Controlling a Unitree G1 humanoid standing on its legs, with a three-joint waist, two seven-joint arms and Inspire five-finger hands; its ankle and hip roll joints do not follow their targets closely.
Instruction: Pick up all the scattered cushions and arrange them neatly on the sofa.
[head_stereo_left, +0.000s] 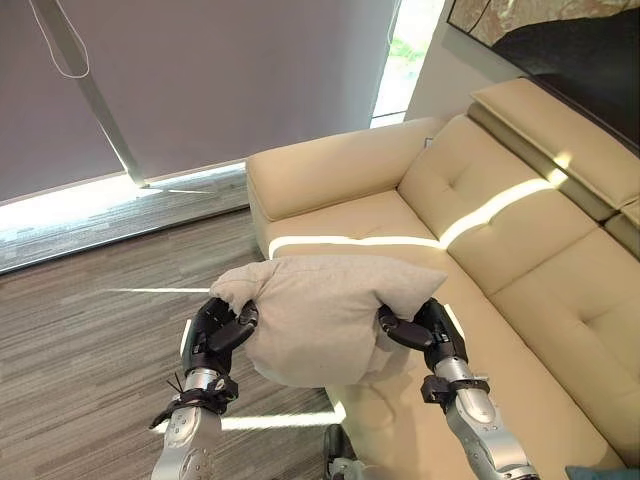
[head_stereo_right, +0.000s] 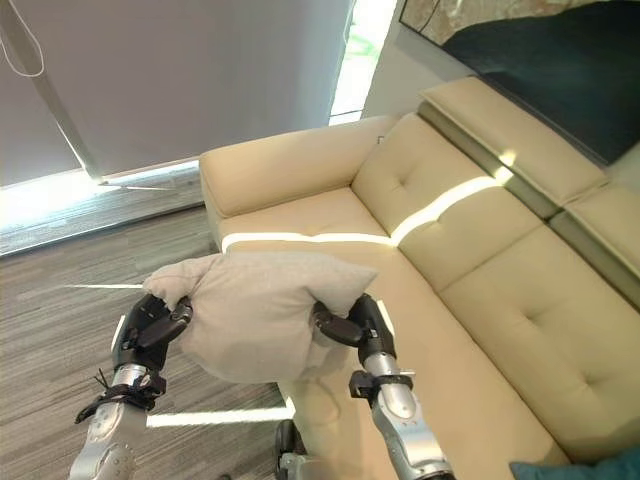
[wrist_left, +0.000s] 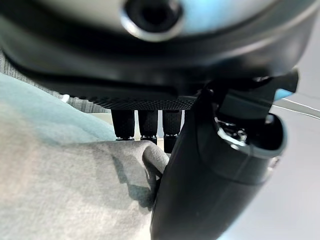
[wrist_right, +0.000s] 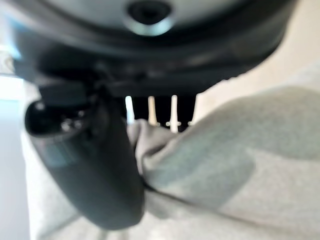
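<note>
Two silver-grey metal forearms end in dark collars at the wrists. The left hand (head_stereo_left: 215, 335) and right hand (head_stereo_left: 428, 330) are black and glossy — fingers (wrist_left: 142, 125) ribbed with fine texture, thumbs thick and smooth.

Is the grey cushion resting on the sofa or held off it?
Held off it: the grey cushion hangs between left hand and right hand, both pinching its edges, at the sofa seat's front edge.
</note>
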